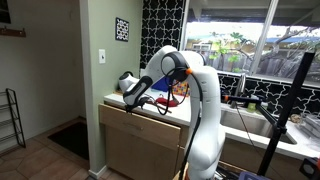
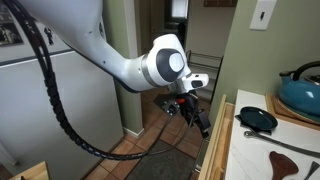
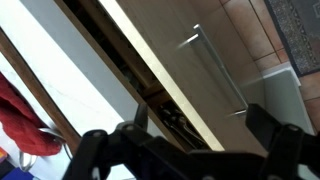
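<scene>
In the wrist view my gripper [image 3: 200,120] is open, with its two dark fingers either side of a wooden drawer front [image 3: 185,75] and nothing between them. The drawer stands slightly ajar, and metal utensils [image 3: 165,112] show in the dark gap under the white countertop [image 3: 70,60]. A metal bar handle [image 3: 215,62] runs along the drawer front, a little beyond the fingers. In both exterior views the gripper [image 1: 132,93] [image 2: 196,112] hangs at the counter's end, just off the top drawer [image 1: 140,125], touching nothing.
A blue kettle [image 2: 300,92], a small dark pan [image 2: 258,118] and a wooden spatula [image 2: 292,155] lie on the counter [image 2: 240,160]. Red cloth [image 1: 178,90] sits farther along the counter, with a sink [image 1: 245,120] beyond it. A refrigerator [image 2: 60,100] and a wall corner [image 1: 95,90] stand close by.
</scene>
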Robot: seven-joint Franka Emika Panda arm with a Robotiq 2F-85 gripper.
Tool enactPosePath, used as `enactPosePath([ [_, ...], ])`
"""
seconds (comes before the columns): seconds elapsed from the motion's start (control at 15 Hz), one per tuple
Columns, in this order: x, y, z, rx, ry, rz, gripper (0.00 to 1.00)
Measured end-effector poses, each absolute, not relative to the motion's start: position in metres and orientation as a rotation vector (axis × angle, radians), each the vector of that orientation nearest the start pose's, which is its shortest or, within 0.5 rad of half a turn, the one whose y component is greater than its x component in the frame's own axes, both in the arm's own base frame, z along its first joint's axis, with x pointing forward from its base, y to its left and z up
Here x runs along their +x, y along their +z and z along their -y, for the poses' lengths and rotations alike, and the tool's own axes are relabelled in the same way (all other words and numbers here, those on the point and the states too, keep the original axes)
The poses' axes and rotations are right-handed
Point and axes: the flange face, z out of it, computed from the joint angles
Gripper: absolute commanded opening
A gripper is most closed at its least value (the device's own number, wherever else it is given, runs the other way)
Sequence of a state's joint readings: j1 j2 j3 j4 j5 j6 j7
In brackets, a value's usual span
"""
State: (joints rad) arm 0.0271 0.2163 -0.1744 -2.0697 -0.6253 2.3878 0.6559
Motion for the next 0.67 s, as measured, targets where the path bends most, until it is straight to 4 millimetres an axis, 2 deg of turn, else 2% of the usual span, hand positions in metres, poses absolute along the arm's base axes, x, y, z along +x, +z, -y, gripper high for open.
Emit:
enactPosePath([
  [0.47,0.568,0.395,0.109,-3.292,-0.474,-1.255,1.00],
  [0.67,0.561,0.412,0.119,-3.166,-0.536,-1.465,1.00],
])
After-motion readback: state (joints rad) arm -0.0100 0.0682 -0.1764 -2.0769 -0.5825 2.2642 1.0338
